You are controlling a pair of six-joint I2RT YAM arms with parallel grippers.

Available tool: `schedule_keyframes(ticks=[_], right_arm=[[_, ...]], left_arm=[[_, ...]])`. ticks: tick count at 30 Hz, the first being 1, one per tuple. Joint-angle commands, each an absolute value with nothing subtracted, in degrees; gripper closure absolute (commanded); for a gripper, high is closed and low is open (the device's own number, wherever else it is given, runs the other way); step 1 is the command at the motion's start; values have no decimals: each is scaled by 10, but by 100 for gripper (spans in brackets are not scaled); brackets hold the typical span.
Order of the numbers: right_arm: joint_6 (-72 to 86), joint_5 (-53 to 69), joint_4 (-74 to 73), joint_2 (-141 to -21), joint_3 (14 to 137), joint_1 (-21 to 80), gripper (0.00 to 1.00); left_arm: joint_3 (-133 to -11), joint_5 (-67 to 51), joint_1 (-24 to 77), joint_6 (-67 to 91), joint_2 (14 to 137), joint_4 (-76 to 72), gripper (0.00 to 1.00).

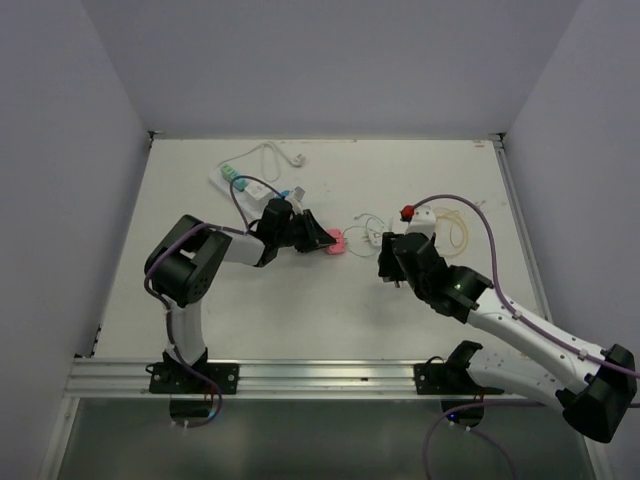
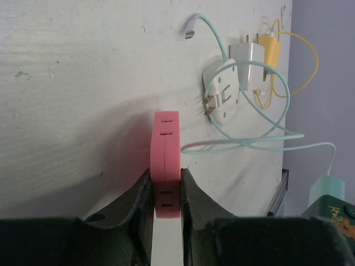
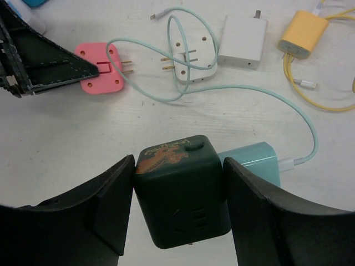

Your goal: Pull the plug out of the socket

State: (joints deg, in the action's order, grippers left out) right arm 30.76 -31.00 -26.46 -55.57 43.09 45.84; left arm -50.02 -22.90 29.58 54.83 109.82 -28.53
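The socket (image 1: 243, 186), a long white strip with teal faces, lies at the back left of the table, behind my left arm. A flat pink plug (image 2: 166, 144) with two bare prongs is off the socket, and my left gripper (image 2: 166, 174) is shut on its sides just above the table. The right wrist view shows the same pink plug (image 3: 105, 82) with its prongs pointing right. My right gripper (image 3: 178, 159) is shut on a dark green cube adapter (image 3: 183, 194) with a gold dragon print. A teal charger (image 3: 249, 160) is plugged into the cube's right side.
A white two-prong adapter (image 3: 191, 55), a white charger (image 3: 242, 41) and a yellow charger (image 3: 304, 36) with a coiled yellow cable lie beyond the cube. A teal cable (image 3: 222, 87) loops across them. The red piece near the right gripper is part of my right arm's wrist. Walls close in three sides of the table.
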Motion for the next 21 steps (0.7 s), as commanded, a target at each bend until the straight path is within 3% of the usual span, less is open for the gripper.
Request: schedule_keyframes(ticks=[1,3,6,9,12,15,21], right_arm=[[287,-330,-280,-530,462,459,100],[280,-309,-281,-529,466,459,100],[267,-275,-279,-544,468,459,100],[271,-241,-278,-569,468,459,100],[283,-188,-258,-598,454,460,100],[294,-164,-238,-622,447,461,100],[329,-147,-202,-690,446,470,100]], left_arm=[[-529,-243,293,530,1124,-298,92],[-534,-239,293,526,1133,-295,89],[-536,-239,293,519,1144,-291,74],[-528,-238,293,513,1140,-287,57],[-515,-224,293,498,1118,-274,33],[-507,-203,292,486,1085,-240,19],[-475,-160,292,465,970,-186,1]])
